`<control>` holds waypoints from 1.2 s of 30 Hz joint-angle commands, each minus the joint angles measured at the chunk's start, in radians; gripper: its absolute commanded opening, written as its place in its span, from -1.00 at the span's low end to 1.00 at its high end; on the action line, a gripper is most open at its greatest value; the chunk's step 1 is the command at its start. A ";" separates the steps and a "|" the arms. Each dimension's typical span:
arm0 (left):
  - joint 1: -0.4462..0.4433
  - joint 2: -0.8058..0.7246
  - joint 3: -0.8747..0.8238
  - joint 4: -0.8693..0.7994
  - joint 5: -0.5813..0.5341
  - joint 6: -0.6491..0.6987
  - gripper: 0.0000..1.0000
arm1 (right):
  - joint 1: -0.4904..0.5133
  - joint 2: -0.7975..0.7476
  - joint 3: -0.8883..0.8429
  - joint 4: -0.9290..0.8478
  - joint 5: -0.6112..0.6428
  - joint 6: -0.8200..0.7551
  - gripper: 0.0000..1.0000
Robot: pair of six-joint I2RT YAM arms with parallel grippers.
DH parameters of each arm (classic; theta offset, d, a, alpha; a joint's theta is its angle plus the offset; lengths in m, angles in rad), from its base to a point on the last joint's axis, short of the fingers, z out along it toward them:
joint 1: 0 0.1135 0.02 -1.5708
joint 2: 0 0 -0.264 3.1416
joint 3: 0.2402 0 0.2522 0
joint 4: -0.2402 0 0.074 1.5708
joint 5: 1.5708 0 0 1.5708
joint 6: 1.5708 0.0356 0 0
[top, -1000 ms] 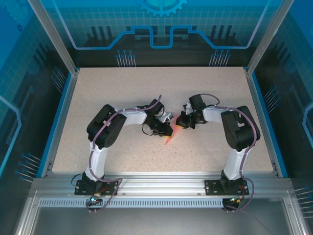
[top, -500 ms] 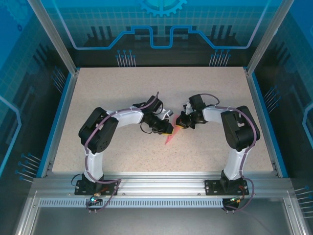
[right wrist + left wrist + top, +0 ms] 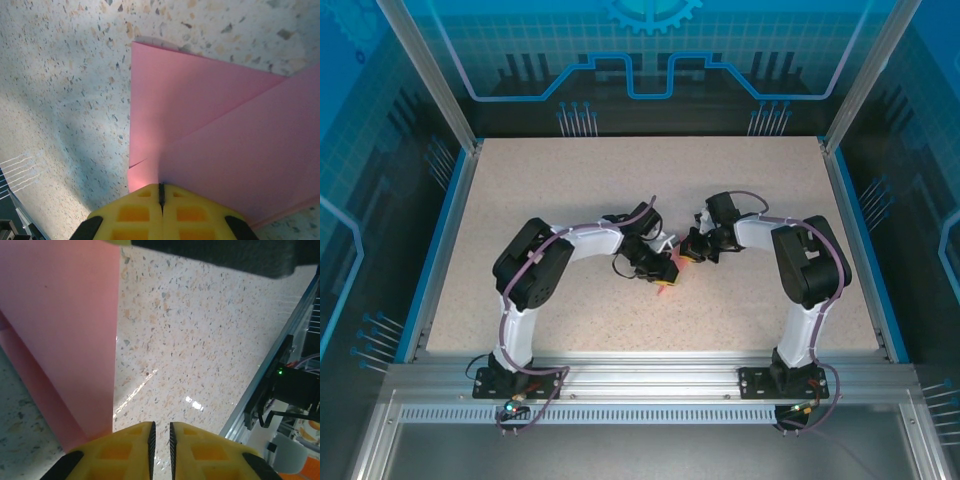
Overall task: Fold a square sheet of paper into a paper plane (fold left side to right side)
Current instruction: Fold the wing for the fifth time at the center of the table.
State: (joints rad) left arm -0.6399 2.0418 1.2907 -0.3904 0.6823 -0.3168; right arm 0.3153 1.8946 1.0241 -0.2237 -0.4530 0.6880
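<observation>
**Sheet sits to one side of the left claw, held at the right claw's tips**

The sheet of paper (image 3: 210, 130) lies flat on the desk (image 3: 210, 340), already folded into overlapping pink layers. One end runs right up to the right claw (image 3: 161, 197). That claw is fully closed, its yellow tips meeting the paper at a crease. I cannot tell whether it pinches a layer or only pins it down.

From the right claw, the sheet stretches away toward the left claw (image 3: 160, 440), which hangs just beside it on its left. In the left wrist view the paper fills the left of the picture. Its long straight edge runs roughly in line with the left claw's reach and ends against the outer flank of one finger. It does not enter the gap. The left claw is narrow, with a thin slit between the pads and nothing visible in it.

The coming fold, left side over to right, seems to turn on this offset. The free edge lies sideways from the left claw, not between its pads, so the claw would probably need to shift across before it can catch the edge. The left claw is the nearer one to that edge. The right claw is better placed to act as the anchor.
</observation>
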 commanded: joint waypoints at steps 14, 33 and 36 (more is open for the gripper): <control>-0.034 0.020 0.053 -0.120 -0.165 0.078 -0.63 | 0.006 0.044 0.005 -0.124 0.098 -0.030 -1.00; -0.009 0.030 -0.010 -0.053 -0.117 0.038 -0.66 | 0.002 0.049 0.007 -0.140 0.097 -0.036 -1.00; -0.003 0.031 -0.028 -0.032 -0.087 0.029 -0.65 | 0.001 0.053 0.009 -0.141 0.096 -0.038 -1.00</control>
State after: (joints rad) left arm -0.6563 2.0499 1.2930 -0.4339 0.5591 -0.2665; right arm 0.3153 1.9007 1.0435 -0.2604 -0.4450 0.6689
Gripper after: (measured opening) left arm 0.173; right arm 0.044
